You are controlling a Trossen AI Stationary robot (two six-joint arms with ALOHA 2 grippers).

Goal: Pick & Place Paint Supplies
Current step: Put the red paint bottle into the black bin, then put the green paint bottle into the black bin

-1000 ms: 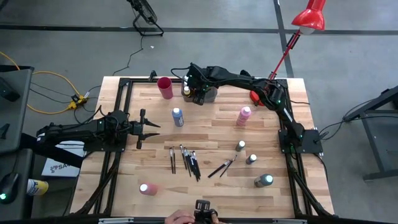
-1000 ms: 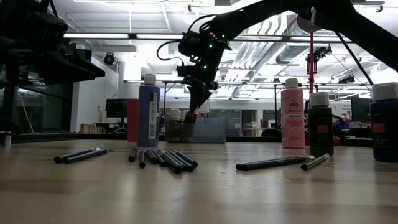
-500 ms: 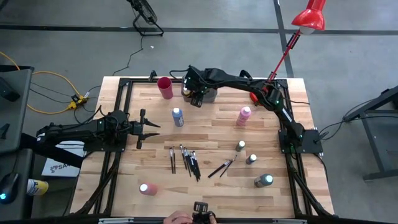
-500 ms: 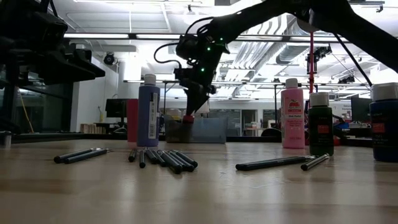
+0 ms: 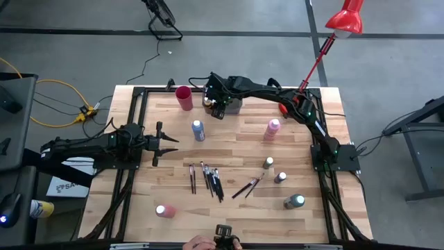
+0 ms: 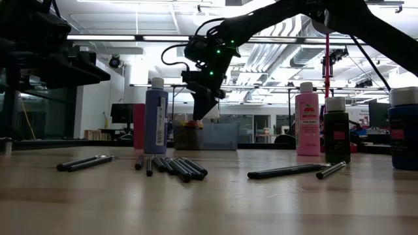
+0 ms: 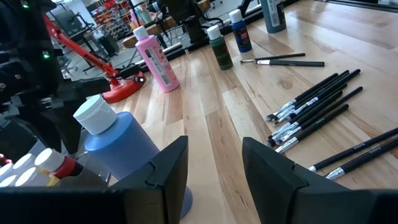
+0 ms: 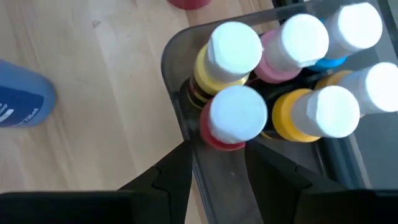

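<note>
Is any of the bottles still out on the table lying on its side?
No: the pink bottle near the front left corner stands upright, cap end showing pale. The blue bottle, the other pink bottle and the three dark ones at right all stand upright.

From above, the right arm covers most of the grey tray [image 5: 234,107] and the bottles in it, the right wrist view cuts off the blue bottle [image 8: 18,99] at its edge, and the brush [image 5: 193,178] tips look too small to tell apart.
</note>
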